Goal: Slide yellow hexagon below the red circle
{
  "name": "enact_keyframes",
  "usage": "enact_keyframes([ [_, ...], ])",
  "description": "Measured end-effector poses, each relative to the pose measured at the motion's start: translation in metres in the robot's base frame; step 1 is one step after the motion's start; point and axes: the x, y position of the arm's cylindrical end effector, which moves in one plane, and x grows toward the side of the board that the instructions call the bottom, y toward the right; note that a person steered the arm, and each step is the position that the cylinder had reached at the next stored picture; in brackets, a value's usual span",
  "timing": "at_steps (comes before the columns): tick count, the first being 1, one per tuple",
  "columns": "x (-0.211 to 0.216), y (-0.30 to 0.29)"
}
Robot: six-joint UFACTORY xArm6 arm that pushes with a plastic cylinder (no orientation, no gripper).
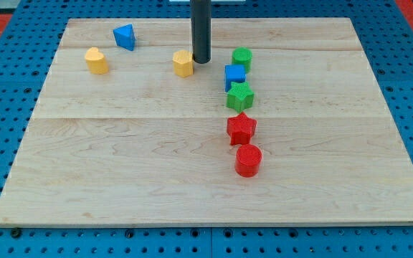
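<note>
the only part of me showing is a straight, round rod, dark grey to near black, smooth, plain and unmarked, with a faint lighter sheen down one side. my tip (pixel 201 61) ends blunt and flat.

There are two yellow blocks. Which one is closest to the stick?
The yellow hexagon, near the middle of the view's top. My tip sits right beside it, on its right. The other yellow block is far off toward the view's left.

Yellow hexagon (pixel 183 63), red circle (pixel 248 160), dark rod (pixel 201 29), pale wood board (pixel 120 172).
</note>
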Motion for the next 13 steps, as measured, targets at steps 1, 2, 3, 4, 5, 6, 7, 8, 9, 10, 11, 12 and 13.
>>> enact_keyframes([
  [1,-0.022,-0.004],
  [2,-0.019,-0.016],
  [3,0.022,-0.027],
  [4,0.026,-0.04],
  [5,0.028,-0.046],
  [6,0.061,-0.056],
  [7,0.07,-0.08],
  [8,0.104,-0.098],
  [9,0.155,-0.066],
  [10,0.166,-0.061],
  [11,0.167,-0.036],
  [12,0.174,-0.004],
  [13,0.168,0.003],
])
